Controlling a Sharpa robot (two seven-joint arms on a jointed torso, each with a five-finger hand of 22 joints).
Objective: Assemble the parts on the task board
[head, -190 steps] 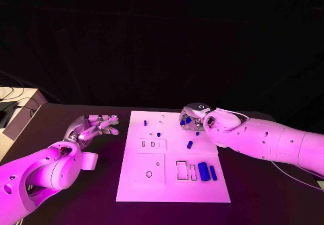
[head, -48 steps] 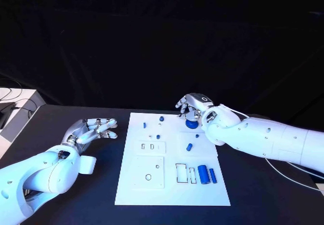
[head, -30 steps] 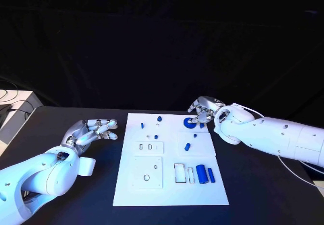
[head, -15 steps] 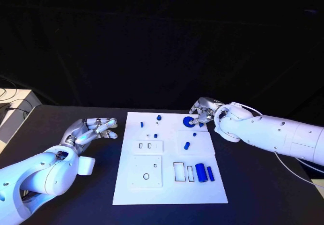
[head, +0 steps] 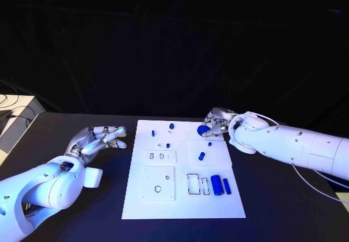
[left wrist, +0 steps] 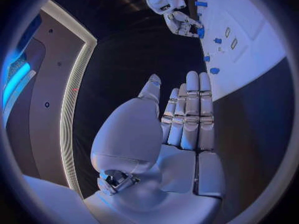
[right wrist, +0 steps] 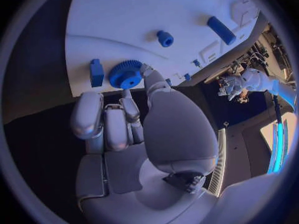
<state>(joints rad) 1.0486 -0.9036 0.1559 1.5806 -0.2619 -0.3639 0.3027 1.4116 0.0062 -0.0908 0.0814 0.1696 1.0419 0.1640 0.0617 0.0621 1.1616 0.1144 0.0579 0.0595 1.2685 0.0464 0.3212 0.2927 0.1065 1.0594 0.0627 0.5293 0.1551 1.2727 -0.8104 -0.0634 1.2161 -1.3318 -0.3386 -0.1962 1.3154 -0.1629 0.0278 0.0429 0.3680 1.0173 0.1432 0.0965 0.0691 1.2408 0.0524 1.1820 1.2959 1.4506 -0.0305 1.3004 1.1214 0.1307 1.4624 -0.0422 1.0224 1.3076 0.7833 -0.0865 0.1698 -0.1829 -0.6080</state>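
The white task board [head: 182, 201] lies in the middle of the table. A blue gear [head: 202, 129] lies flat near its far right corner, next to a small blue block [right wrist: 96, 72]. My right hand [head: 218, 123] is right beside the gear. Its thumb and a fingertip [right wrist: 126, 95] touch the rim of the gear [right wrist: 126, 74] from two sides. My left hand [head: 98, 141] hovers off the board's left side, holding nothing. In its wrist view the fingers [left wrist: 190, 114] are straight and side by side.
Small blue pegs [head: 171, 126] [head: 153, 133] [head: 168, 145] stand on the far part of the board. A short blue piece [head: 202, 156] lies mid-right. A blue cylinder [head: 216, 184] and a thin blue bar [head: 227, 186] lie beside rectangular slots [head: 193, 184]. A white box [head: 18, 108] sits far left.
The right hand has risen a little and drawn slightly right, staying at the gear's rim. The left hand has kept still.
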